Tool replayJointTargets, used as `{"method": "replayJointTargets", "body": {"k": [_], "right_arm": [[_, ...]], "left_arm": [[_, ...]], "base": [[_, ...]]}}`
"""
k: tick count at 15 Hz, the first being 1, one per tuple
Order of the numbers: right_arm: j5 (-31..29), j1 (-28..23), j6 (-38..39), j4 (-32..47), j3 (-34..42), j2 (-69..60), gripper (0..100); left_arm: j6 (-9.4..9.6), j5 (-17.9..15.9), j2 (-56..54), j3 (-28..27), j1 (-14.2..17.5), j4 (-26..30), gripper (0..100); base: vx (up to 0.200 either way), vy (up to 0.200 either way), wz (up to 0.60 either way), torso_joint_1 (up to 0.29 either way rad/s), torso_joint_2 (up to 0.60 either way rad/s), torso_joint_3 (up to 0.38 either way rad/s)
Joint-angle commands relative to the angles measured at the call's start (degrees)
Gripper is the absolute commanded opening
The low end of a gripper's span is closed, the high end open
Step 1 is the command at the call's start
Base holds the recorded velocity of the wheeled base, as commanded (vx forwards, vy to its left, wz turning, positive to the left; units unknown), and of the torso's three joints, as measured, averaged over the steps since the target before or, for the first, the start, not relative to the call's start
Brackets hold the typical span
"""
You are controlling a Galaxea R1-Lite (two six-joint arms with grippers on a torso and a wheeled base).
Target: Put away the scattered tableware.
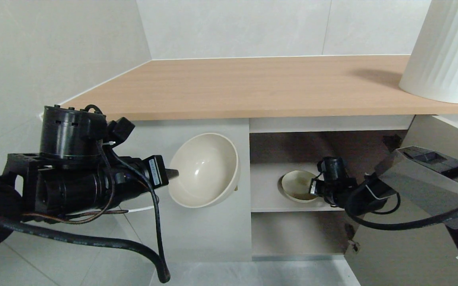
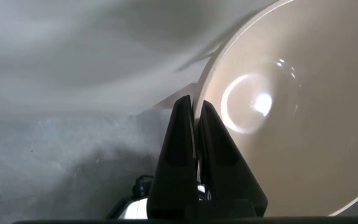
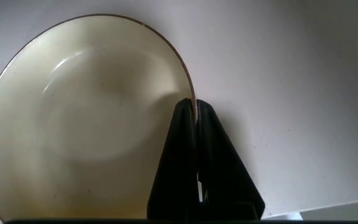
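A large cream bowl (image 1: 205, 171) hangs in the air in front of the closed left cabinet door, tipped on its side with its hollow facing me. My left gripper (image 1: 172, 173) is shut on its rim; in the left wrist view the bowl (image 2: 291, 112) has its rim pinched at the left gripper (image 2: 196, 109). Inside the open cabinet, a small cream plate (image 1: 297, 185) lies on the shelf (image 1: 264, 198). My right gripper (image 1: 311, 187) is shut on its right edge; the right wrist view has the plate (image 3: 86, 112) with its rim clamped by the right gripper (image 3: 195, 107).
A wooden countertop (image 1: 253, 85) runs above the cabinet, with a tall white ribbed vase (image 1: 447, 51) at its right end. The cabinet's right door (image 1: 431, 174) stands open beside my right arm. A lower compartment (image 1: 296, 232) lies under the shelf. Grey tiled floor (image 1: 253, 274) is below.
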Motion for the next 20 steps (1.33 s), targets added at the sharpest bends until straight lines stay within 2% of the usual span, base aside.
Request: {"method": "replayJointTargets", "body": {"k": [1,4,7,9,12,14,15,16,17,18,19,20], "right_arm": [[-0.08,-0.03,0.01,0.02,-0.33,0.13,100],[-0.08,-0.12,0.1,-0.07,-0.33,0.04,100],[-0.7,0.5,0.01,0.64,1.69,-3.21,100],[-0.35,3.75,0.01,1.25,6.35,-7.69,100],[-0.08,8.76,-0.78,1.69,11.89,-14.46,100],[3.61,13.06,-1.75,4.59,16.02,-22.02,100],[4.66,13.77,-1.75,5.56,16.72,-23.69,100],[7.21,15.35,-1.75,8.81,17.86,-28.26,100],[7.74,15.7,-1.66,9.42,17.95,-28.96,100],[11.43,17.2,-1.4,14.79,18.39,-34.68,100],[12.31,17.81,-1.4,16.19,18.48,-35.99,100],[15.21,19.66,-1.4,20.94,19.01,-40.13,100]], "left_arm": [[-0.03,-0.02,0.29,0.03,-0.02,-0.04,0],[-0.03,-0.02,0.46,0.03,-0.02,-0.13,0],[-0.03,0.16,1.43,0.3,-1.95,-0.04,0],[-0.03,0.16,2.22,0.47,-3.8,0.22,0],[0.05,0.25,3.36,1.0,-7.49,4.0,0],[0.49,0.25,5.12,1.0,-11.01,8.22,0],[0.76,0.25,5.3,1.0,-11.36,8.84,0],[1.99,0.25,6.35,1.18,-11.53,9.8,0],[2.16,0.25,6.61,1.26,-11.53,9.89,0],[3.04,0.42,9.08,1.97,-11.62,9.89,0],[3.13,0.6,9.78,2.14,-11.8,9.98,0],[4.1,2.62,12.06,2.85,-13.12,9.98,0]], "base": [[0.0,0.0,0.0,0.0,0.0,0.0],[0.0,0.0,0.0,0.0,0.0,0.0],[0.0,0.0,0.0,0.0,0.0,0.0],[0.0,0.0,0.0,0.0,0.0,0.0],[0.0,0.0,0.0,0.0,0.0,0.0],[0.0,0.0,0.0,0.0,0.0,0.0],[0.0,0.0,0.0,0.0,0.0,0.0],[0.0,0.0,0.0,0.0,0.0,0.0],[0.0,0.0,0.0,0.0,0.0,0.0],[0.0,0.0,0.0,0.0,0.0,0.0],[0.0,0.0,0.0,0.0,0.0,0.0],[0.0,0.0,0.0,0.0,0.0,0.0]]}}
